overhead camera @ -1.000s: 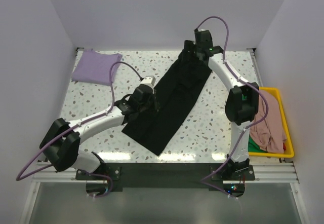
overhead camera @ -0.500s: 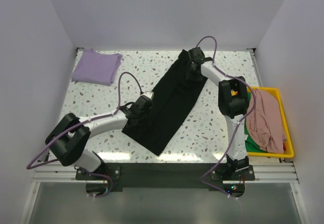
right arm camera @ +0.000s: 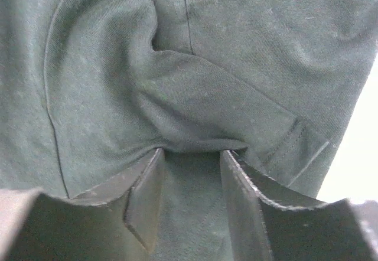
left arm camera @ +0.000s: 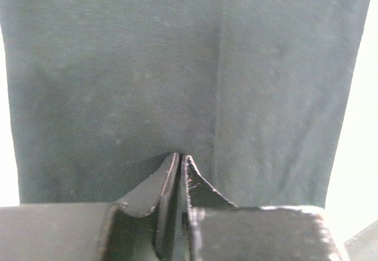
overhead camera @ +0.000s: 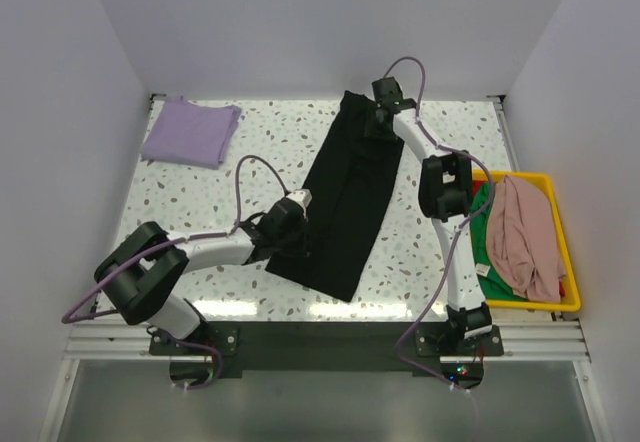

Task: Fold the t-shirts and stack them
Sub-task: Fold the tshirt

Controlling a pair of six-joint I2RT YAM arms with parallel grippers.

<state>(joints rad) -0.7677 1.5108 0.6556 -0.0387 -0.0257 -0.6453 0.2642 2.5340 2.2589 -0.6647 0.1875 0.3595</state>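
The black t-shirt lies as a long narrow folded strip from the table's far middle down towards the near middle. My left gripper is at the strip's near left edge, its jaws shut on the black cloth; its fingertips meet on it. My right gripper is at the strip's far end, its jaws open over a thick bunched fold of the black cloth near a hem. The lavender t-shirt lies folded at the far left corner.
A yellow bin stands off the table's right edge, holding a dusty pink t-shirt and a green one. White walls close in the table at the left, back and right.
Both grippers have swung the black t-shirt from a steep diagonal to nearly upright. The right gripper stayed at the far end; the left gripper moved nearer and right.
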